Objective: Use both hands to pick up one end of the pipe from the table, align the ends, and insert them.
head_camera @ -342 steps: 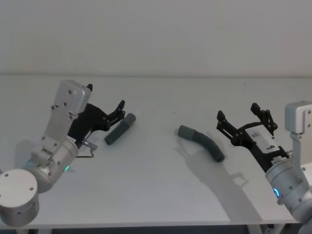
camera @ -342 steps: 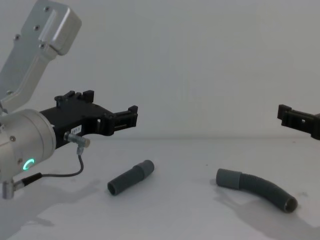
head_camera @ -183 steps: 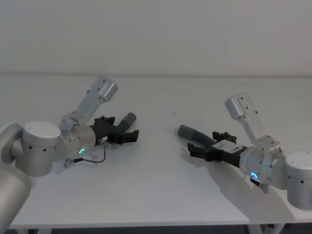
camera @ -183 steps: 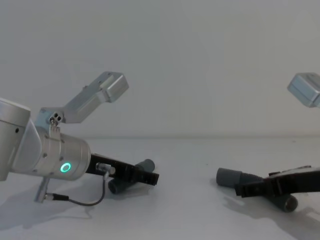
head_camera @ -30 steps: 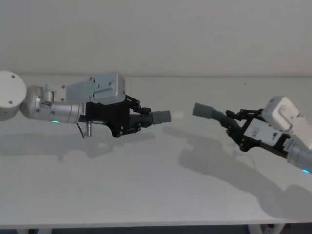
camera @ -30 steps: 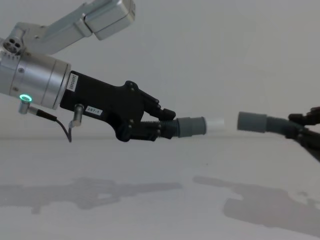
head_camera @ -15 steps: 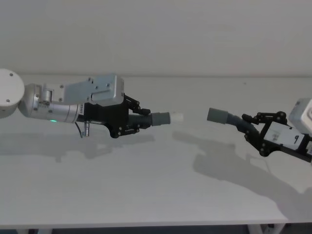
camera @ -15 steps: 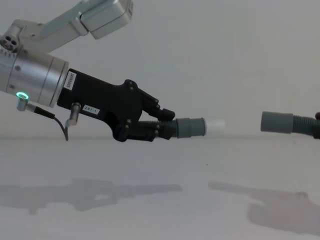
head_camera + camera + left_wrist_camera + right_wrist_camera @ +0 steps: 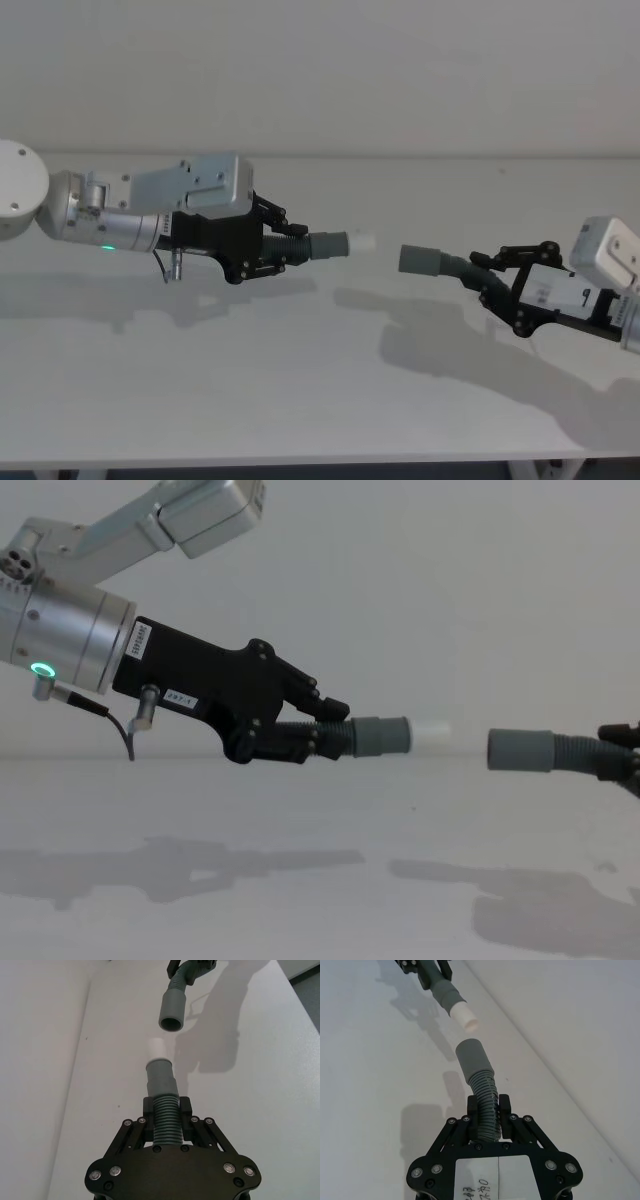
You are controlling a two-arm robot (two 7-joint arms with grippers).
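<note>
My left gripper is shut on the short ribbed pipe piece, held in the air above the white table. Its grey cuff ends in a pale spigot pointing toward the right. My right gripper is shut on the curved pipe piece, also off the table. That piece's open cuff faces the spigot across a small gap, sitting slightly lower than it.
The table's front edge runs along the bottom of the head view, and a pale wall stands behind. Shadows of both arms lie on the surface. A thin grey cable hangs from my left wrist.
My right gripper has carried the curved piece back leftward toward the spigot, narrowing the gap again. The left arm has held nearly still.
</note>
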